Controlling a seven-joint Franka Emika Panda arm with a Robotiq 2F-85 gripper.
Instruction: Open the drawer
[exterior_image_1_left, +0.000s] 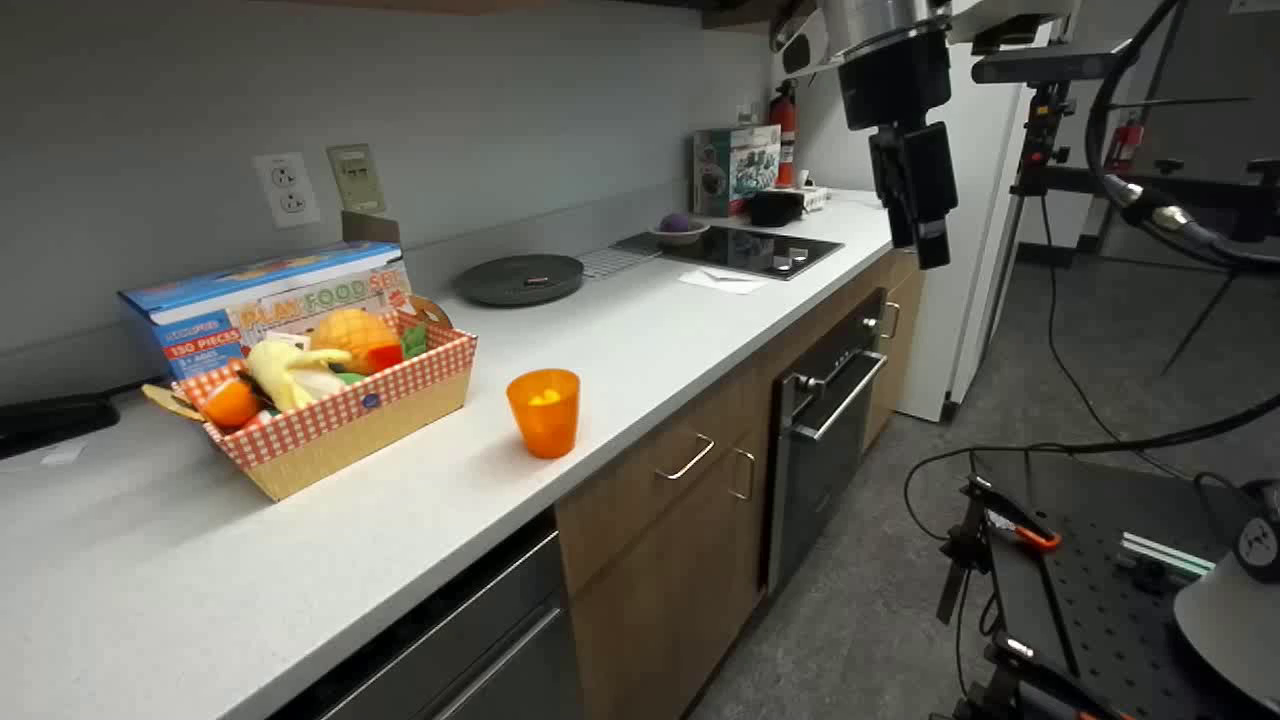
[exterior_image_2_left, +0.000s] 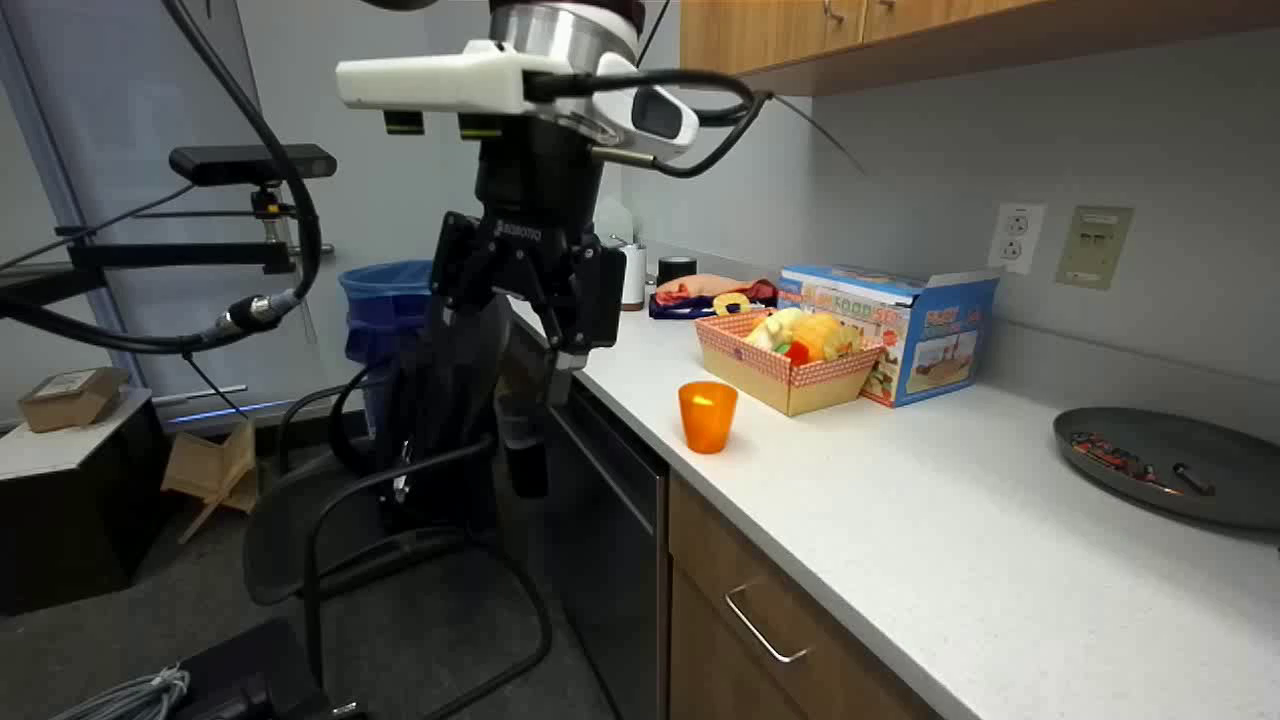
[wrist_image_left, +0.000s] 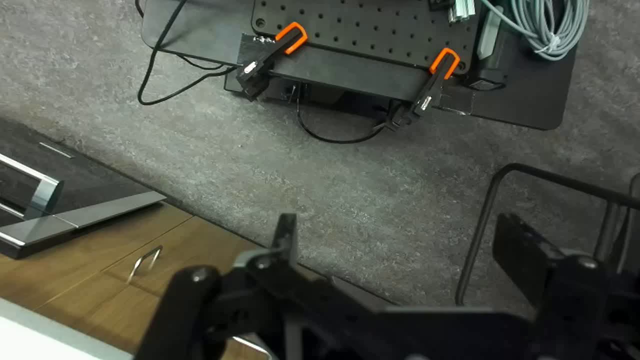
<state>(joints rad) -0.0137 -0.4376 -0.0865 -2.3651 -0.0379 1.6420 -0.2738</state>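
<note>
The drawer (exterior_image_1_left: 625, 490) has a light brown wood front just under the white counter and is closed. Its silver bar handle (exterior_image_1_left: 687, 458) is horizontal. The drawer front (exterior_image_2_left: 720, 560) and handle (exterior_image_2_left: 765, 628) also show in an exterior view, low near the bottom edge. In the wrist view part of the drawer handle (wrist_image_left: 250, 345) shows at the bottom, mostly hidden by the gripper. My gripper (exterior_image_1_left: 918, 242) hangs above the floor in front of the counter, higher than the drawer and apart from it. In the wrist view its fingers (wrist_image_left: 400, 235) are wide apart with nothing between them.
An orange cup (exterior_image_1_left: 546, 412) stands near the counter edge above the drawer. A play food basket (exterior_image_1_left: 350, 420) is behind it. A dishwasher (exterior_image_2_left: 610, 520) and an oven (exterior_image_1_left: 830, 430) flank the drawer cabinet. A chair (exterior_image_2_left: 400, 540) and black base table (wrist_image_left: 350, 45) stand on the floor.
</note>
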